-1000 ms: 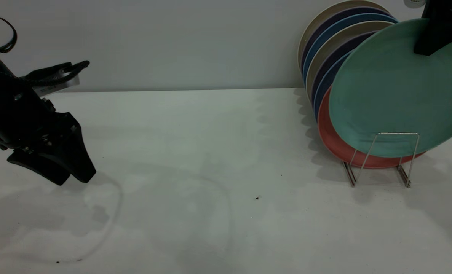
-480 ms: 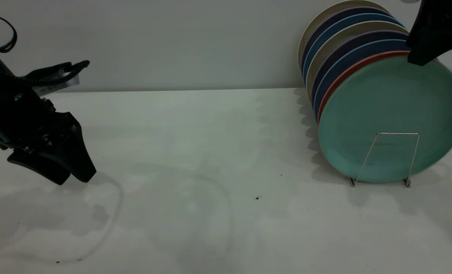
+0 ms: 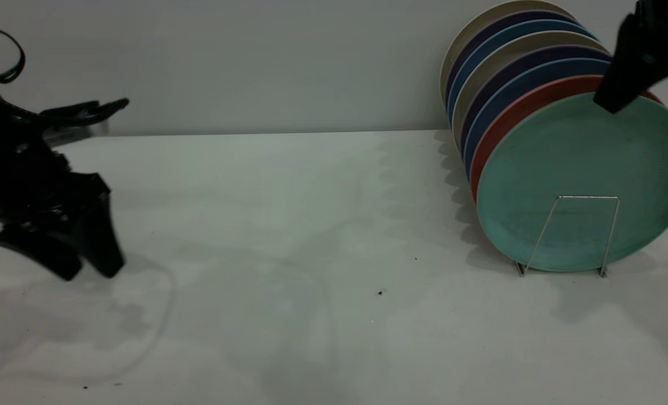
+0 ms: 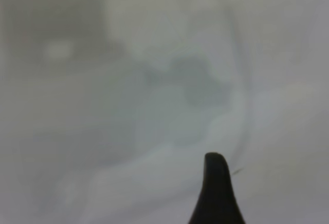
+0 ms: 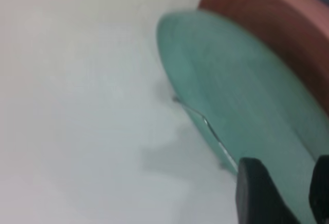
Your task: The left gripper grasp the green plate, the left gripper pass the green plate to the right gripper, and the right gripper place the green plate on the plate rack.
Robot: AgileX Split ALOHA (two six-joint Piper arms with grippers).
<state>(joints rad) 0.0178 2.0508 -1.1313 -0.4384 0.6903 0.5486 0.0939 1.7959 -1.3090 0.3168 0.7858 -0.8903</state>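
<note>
The green plate [image 3: 581, 169] stands upright in the front slot of the plate rack [image 3: 587, 197], a little apart from the salmon-pink plate [image 3: 514, 112]. My right gripper [image 3: 612, 101] hovers at the green plate's top rim, open, with its jaws astride the rim. The right wrist view shows the green plate [image 5: 241, 90], the rack wire [image 5: 208, 126] and my right gripper [image 5: 288, 188] with plate face in the gap. My left gripper [image 3: 90, 274] is at the far left, low over the table, open and empty. Only one of its fingertips [image 4: 216, 183] shows in the left wrist view.
Several more plates, blue [image 3: 514, 79], purple and beige [image 3: 480, 28], stand in the rack behind the salmon-pink one [image 5: 267, 23]. The white table [image 3: 311, 225] runs from the left gripper to the rack. A grey wall stands close behind the rack.
The green plate dropped out of the right gripper's hold and settled upright in the rack's front slot. The right gripper let go and stays at the rim. The left gripper shifted slightly left.
</note>
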